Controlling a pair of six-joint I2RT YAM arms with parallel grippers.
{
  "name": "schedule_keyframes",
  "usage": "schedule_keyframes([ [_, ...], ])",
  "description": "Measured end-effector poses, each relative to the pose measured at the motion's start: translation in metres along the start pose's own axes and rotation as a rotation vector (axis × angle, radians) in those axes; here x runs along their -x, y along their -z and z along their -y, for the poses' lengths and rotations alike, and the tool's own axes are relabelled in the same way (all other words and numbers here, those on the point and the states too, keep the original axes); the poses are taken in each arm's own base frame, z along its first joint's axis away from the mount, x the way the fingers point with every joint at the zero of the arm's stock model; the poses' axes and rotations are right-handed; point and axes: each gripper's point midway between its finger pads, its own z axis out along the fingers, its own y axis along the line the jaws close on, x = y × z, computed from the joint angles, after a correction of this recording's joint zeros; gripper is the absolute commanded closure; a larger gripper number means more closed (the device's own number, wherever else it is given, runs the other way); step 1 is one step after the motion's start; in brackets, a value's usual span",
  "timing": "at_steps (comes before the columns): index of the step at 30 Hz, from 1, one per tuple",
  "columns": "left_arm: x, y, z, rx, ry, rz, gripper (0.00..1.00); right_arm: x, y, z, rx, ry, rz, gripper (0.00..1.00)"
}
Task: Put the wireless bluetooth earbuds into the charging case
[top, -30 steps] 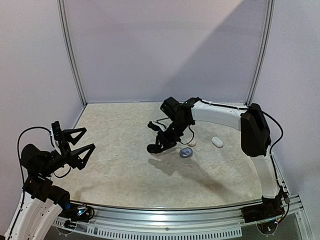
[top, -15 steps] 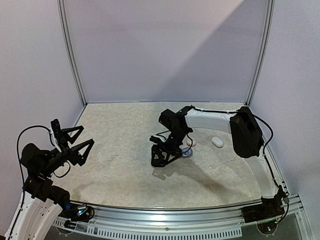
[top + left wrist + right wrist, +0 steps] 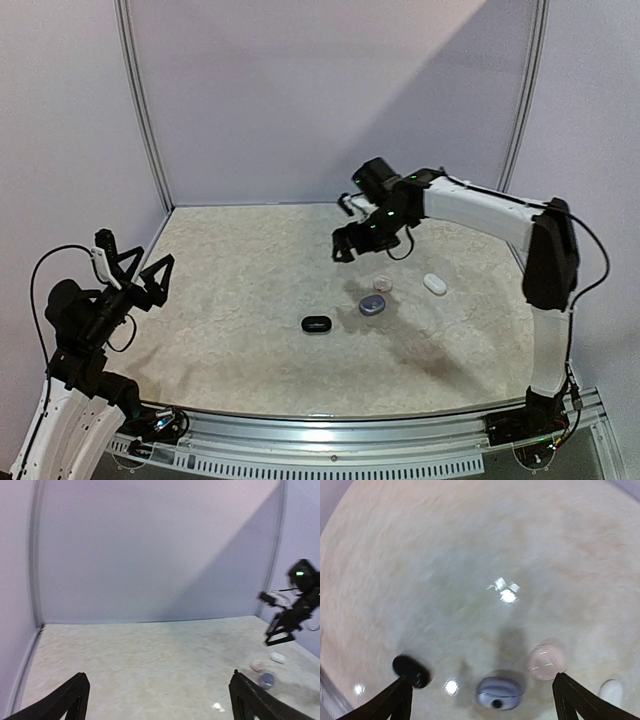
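Mottled beige tabletop point(image 3: 230, 300): right gripper point(image 3: 348, 243) spread wide, empty, raised above the grey-blue round case point(image 3: 372, 305). Glossy black oval case point(image 3: 316, 324) lies left of it. Left gripper point(image 3: 140, 268) wide, empty.

Four cases on table point(image 3: 230, 300), right half. Leftmost case point(image 3: 317, 324) nearest arm bases. Second case point(image 3: 371, 305) right of it, further back. Third case point(image 3: 382, 284) just behind second. Fourth case point(image 3: 434, 284) rightmost, apart.

The right wrist view is blurred. At four o'clock the white case point(image 3: 612, 688) is partly hidden by the right gripper point(image 3: 482, 680); earbuds cannot be discerned.
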Motion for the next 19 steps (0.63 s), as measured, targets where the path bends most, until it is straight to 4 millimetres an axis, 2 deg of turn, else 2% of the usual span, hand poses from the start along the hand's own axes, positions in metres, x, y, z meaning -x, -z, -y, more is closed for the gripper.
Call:
schedule_keyframes([
  [2,-0.005,0.0,-0.027,0.146,0.002,-0.016,0.01,0.007,0.028,0.051,-0.093,-0.102,0.117,0.01],
  [3,-0.008,0.001,-0.04,0.21,0.002,-0.027,0.01,0.007,0.043,0.082,-0.152,-0.168,0.177,0.01],
  [5,-0.016,0.004,-0.06,0.319,0.0,-0.055,0.01,0.0,0.065,0.138,-0.277,-0.289,0.273,0.01],
  [6,-0.019,0.006,-0.068,0.356,-0.001,-0.069,0.01,-0.011,0.079,0.174,-0.383,-0.363,0.328,0.01],
  [9,-0.028,0.008,-0.082,0.423,0.001,-0.104,0.01,-0.055,0.109,0.241,-0.658,-0.506,0.402,0.01],
  [12,-0.037,0.006,-0.088,0.442,0.007,-0.143,0.01,-0.086,0.13,0.262,-0.841,-0.541,0.437,0.01],
  [16,-0.051,0.002,-0.092,0.443,0.02,-0.199,0.01,-0.105,0.15,0.273,-0.986,-0.564,0.492,0.01],
  [19,-0.059,0.002,-0.096,0.45,0.029,-0.23,0.01,-0.125,0.156,0.279,-1.047,-0.574,0.528,0.01],
])
